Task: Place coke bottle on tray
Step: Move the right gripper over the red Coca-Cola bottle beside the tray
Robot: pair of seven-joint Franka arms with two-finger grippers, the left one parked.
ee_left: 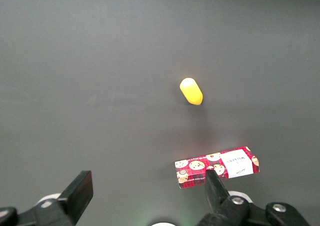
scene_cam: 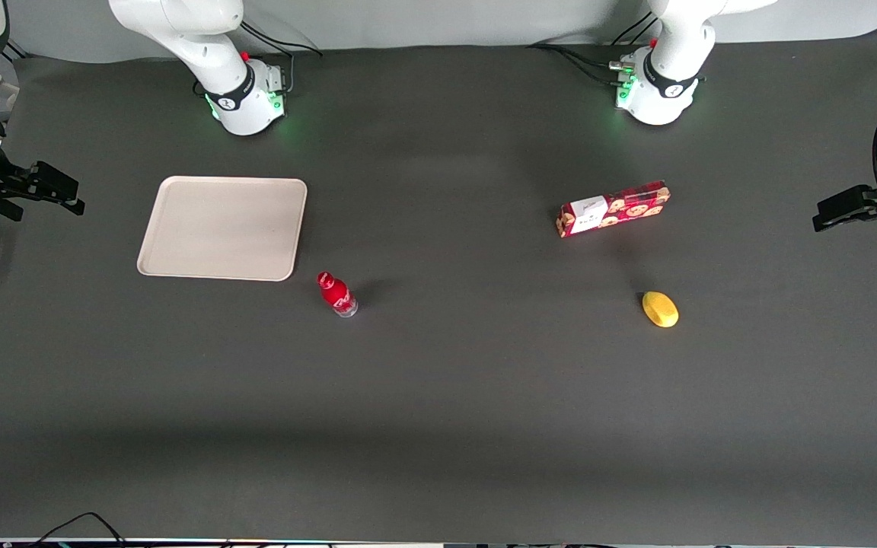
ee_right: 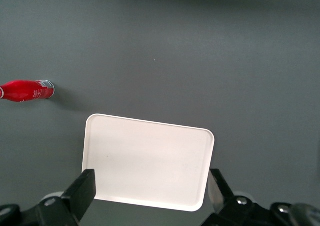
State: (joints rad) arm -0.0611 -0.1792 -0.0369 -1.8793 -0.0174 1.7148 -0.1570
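The coke bottle point(scene_cam: 337, 294), with red cap, red wrap and clear base, lies on its side on the dark table just beside the tray's corner nearest the front camera. It also shows in the right wrist view point(ee_right: 27, 91). The beige tray point(scene_cam: 221, 228) lies flat and bare on the table; it also shows in the right wrist view point(ee_right: 150, 156). My right gripper point(scene_cam: 65, 192) is raised high at the working arm's end of the table, open and holding nothing. In the right wrist view the gripper point(ee_right: 151, 188) looks down over the tray, well apart from the bottle.
A long red cookie box point(scene_cam: 613, 208) lies toward the parked arm's end of the table and shows in the left wrist view point(ee_left: 217, 167). A small yellow fruit-like object point(scene_cam: 660, 309) lies nearer the front camera than the box, also in the left wrist view point(ee_left: 191, 91).
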